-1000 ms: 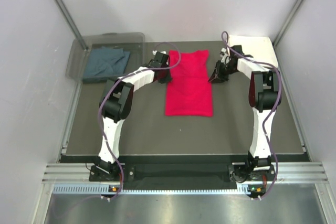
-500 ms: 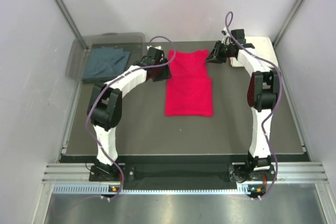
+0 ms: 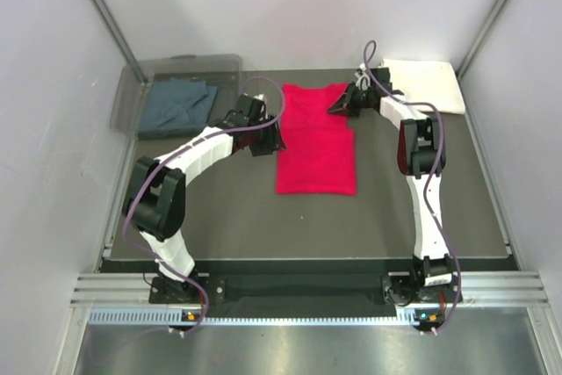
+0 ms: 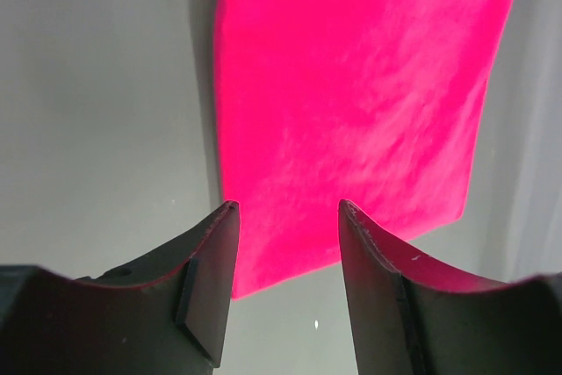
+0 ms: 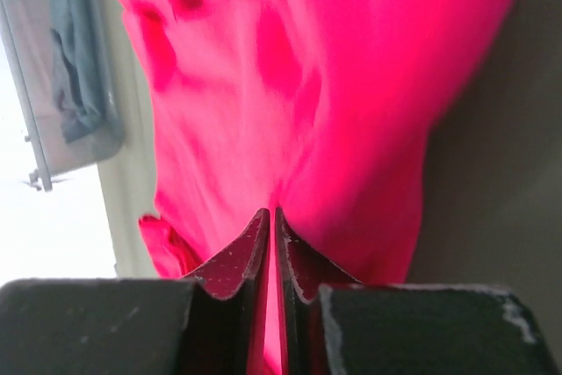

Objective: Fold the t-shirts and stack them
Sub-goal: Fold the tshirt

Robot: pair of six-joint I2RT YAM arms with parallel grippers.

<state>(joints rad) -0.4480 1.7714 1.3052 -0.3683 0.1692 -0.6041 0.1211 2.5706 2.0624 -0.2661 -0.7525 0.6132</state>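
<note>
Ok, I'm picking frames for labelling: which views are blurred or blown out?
Right wrist view: the bright red cloth t-shirt smeared, the fingers sharp, lower-left corner blown out white. Left wrist view: the red oversaturated, weave lost, edges crisp. Top external view: sharp, evenly lit.

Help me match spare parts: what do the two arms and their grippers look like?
Both the left arm and right arm have white links joined by black joint housings, with a purple cable looping along each. The left gripper and right gripper have black tapered fingers; the right's pads look dimpled.
</note>
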